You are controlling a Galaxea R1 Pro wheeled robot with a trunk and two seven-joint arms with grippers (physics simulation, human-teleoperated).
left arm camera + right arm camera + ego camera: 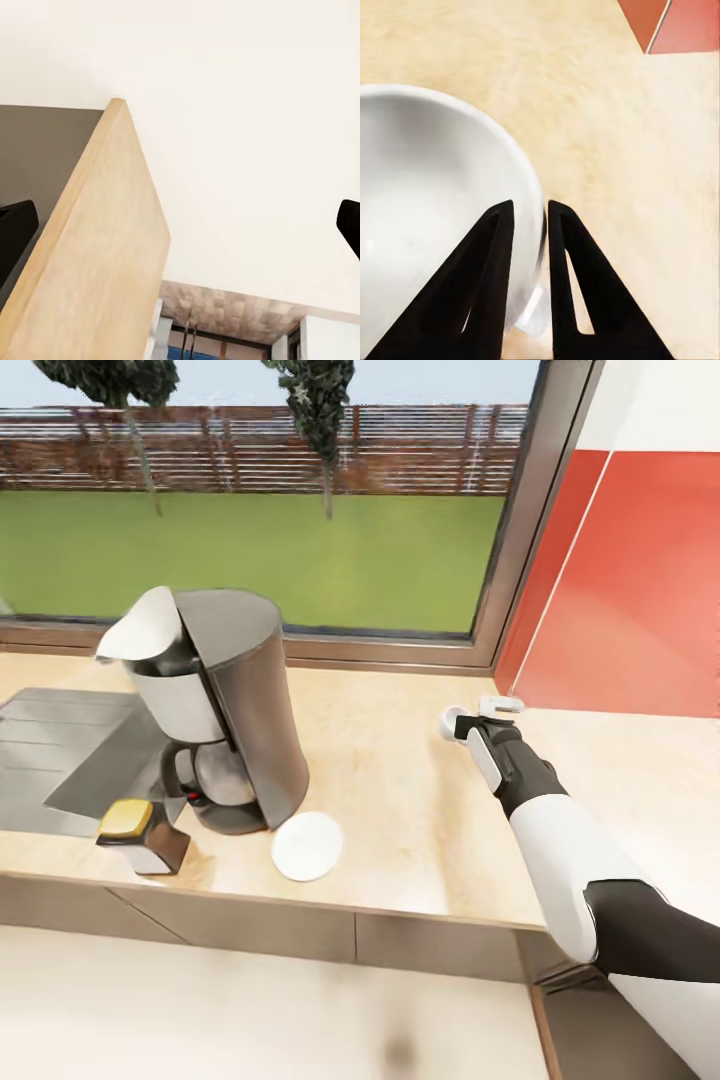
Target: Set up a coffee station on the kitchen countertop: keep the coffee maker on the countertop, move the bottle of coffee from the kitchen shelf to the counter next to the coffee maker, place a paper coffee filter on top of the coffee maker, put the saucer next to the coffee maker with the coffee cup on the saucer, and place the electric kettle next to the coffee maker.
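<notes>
- The kitchen countertop (420, 800) runs across my head view under a window, its steel sink (60, 755) at the left end and a red wall panel (640, 580) at the right.
- On it I see the coffee maker (215, 705) standing upright just right of the sink, with the paper coffee filter (140, 625) resting on top of its basket.
- My right arm (570, 850) reaches in over the counter from the right, well apart from the machine.
- The bottle of coffee (142, 835) stands just in front of the machine's base, at the counter's front edge.
- The saucer (307, 846) lies flat beside the base, bare.
- My right gripper (529, 214) is narrowed on the rim of the coffee cup (427, 225), one finger inside the bowl, one outside, over bare worktop.
- My left gripper's (180, 225) fingertips (16, 232) sit wide apart with nothing between them, beside a wooden panel edge (97, 262).
</notes>
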